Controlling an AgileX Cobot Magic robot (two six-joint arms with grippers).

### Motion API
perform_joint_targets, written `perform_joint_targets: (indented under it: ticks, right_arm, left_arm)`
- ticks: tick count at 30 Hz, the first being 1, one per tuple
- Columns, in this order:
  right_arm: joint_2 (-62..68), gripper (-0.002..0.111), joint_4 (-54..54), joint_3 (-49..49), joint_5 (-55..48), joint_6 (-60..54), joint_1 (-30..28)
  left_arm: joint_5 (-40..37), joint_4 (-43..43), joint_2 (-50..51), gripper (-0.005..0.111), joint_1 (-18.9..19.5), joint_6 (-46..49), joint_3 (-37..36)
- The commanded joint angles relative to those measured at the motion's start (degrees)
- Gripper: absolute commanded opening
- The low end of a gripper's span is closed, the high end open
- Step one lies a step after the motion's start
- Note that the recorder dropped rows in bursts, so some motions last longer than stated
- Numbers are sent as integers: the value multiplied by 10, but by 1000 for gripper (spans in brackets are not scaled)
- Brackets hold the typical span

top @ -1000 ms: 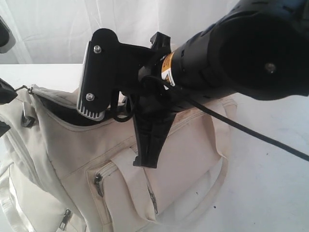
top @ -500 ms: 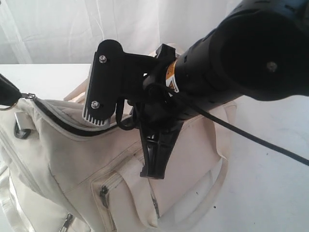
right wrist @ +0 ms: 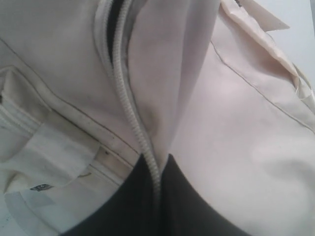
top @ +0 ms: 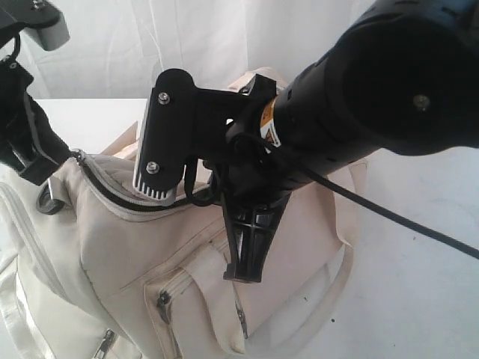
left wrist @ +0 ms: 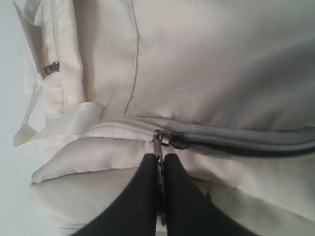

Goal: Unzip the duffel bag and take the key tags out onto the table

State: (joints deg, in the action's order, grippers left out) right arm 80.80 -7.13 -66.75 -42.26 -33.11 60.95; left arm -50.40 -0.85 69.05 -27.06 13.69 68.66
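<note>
The cream duffel bag (top: 127, 247) lies on the white table (top: 419, 284). My left gripper (top: 56, 168) stands at the bag's left end. In the left wrist view the left gripper (left wrist: 159, 156) is shut on the metal zipper pull (left wrist: 157, 142), with the zipper parted beyond the slider and grey lining (left wrist: 246, 140) showing. My right gripper (top: 245, 275) points down at the middle of the bag. In the right wrist view the right gripper (right wrist: 156, 160) is shut on the zipper's toothed edge (right wrist: 129, 113). The key tags are hidden.
The right arm's thick black body (top: 389, 82) and its cable (top: 404, 217) fill the upper right. Side pockets with small zipper pulls (top: 161, 303) face the front. A strap handle (top: 346, 277) loops at the bag's right. White curtain (top: 112, 45) hangs behind.
My left gripper has come rightward into view, carrying the zipper pull along. The right gripper has sunk a little. The bag's dark mouth now looks narrower.
</note>
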Motion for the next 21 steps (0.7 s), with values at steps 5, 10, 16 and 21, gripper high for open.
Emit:
perform_joint_targets:
  ticks: [5, 10, 16, 21]
  right_arm:
    - [-7, 0, 2, 1, -17, 0, -3]
    - [-7, 0, 2, 1, -21, 0, -3]
    - [-7, 0, 2, 1, -27, 0, -3]
    - [-7, 0, 2, 1, -27, 0, -3]
  left_arm:
    - [10, -85, 13, 0, 1, -49, 4]
    - [48, -87, 13, 0, 11, -52, 4]
    - [62, -88, 17, 0, 50, -60, 4]
    - [70, -87, 35, 0, 76, -45, 4]
